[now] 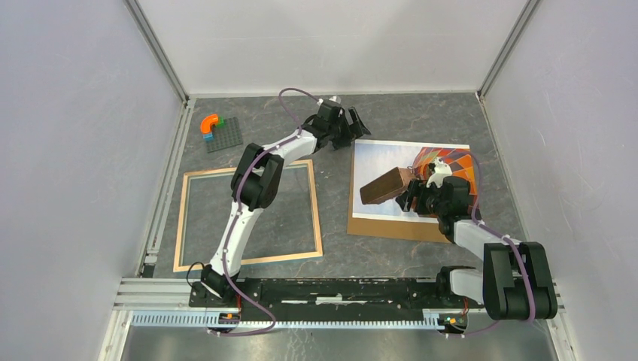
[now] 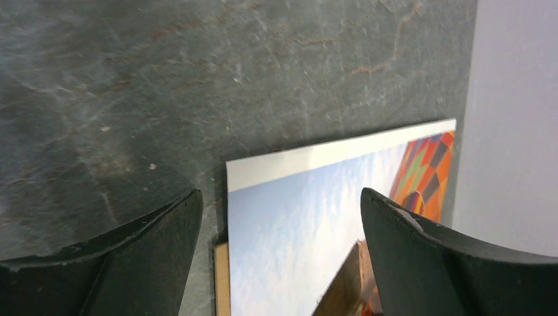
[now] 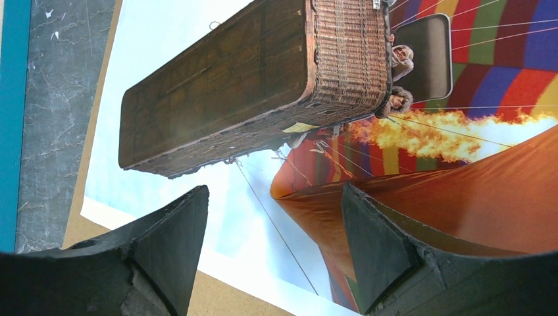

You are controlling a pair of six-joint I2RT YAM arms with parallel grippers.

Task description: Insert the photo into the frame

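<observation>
The left tool [image 1: 353, 124] hangs with its jaws spread wide and nothing between them, at the far left corner of the photo [image 1: 384, 162]. In the left wrist view that corner, with its white border, shows below the gap between the two dark fingers [image 2: 151, 243].

The right tool [image 1: 415, 199] is also parted and empty-handed. It is poised over the right part of the print, just beside the pictured basket. Whether its fingertips [image 3: 168, 230] touch the paper cannot be told.

The photo lies face up on a brown backing board [image 1: 391, 228] on the right half of the grey stone-patterned worktop [image 1: 421, 113]. The board peeks out along the print's near and left edges.

The frame [image 1: 317, 210] lies flat on the left half, light wood side up. The worktop shows through its pane, and the left arm crosses above it. A strip of bare worktop separates the frame from the board.
</observation>
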